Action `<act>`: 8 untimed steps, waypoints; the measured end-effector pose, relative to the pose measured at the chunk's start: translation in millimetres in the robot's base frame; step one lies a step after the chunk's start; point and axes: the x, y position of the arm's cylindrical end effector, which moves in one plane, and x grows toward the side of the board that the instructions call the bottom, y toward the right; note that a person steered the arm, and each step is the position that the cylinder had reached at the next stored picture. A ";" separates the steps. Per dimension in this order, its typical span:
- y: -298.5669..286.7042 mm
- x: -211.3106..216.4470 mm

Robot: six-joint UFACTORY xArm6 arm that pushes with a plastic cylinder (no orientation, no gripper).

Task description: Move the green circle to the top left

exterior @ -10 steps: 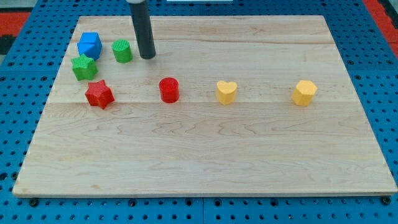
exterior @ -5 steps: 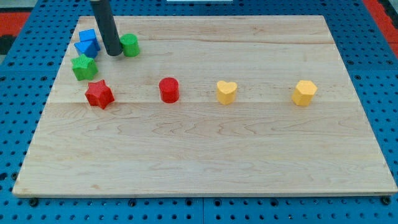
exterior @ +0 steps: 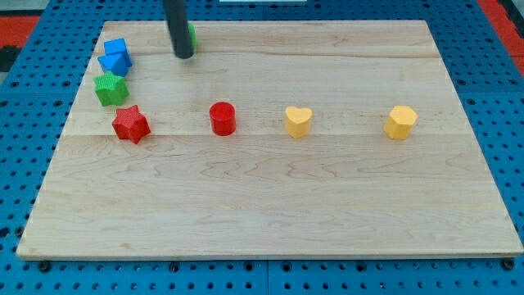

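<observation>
Green circle tucked behind my tip, near the surface's top edge.
My tip (exterior: 182, 56) has no hand; green circle (exterior: 190, 34) touches its right side — it may slip rightward, off course.

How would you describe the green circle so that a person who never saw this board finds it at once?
Start at the wooden board and go to its top edge, left of the middle, where the dark rod comes down. The green circle peeks out just right of the rod, above my tip. It stands apart from the other green block, which sits in the left cluster.
</observation>
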 end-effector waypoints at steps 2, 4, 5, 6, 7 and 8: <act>-9.6 -65.1; 6.4 -43.5; 39.8 -32.5; 22.7 -18.1; -17.3 -18.1; -15.0 12.1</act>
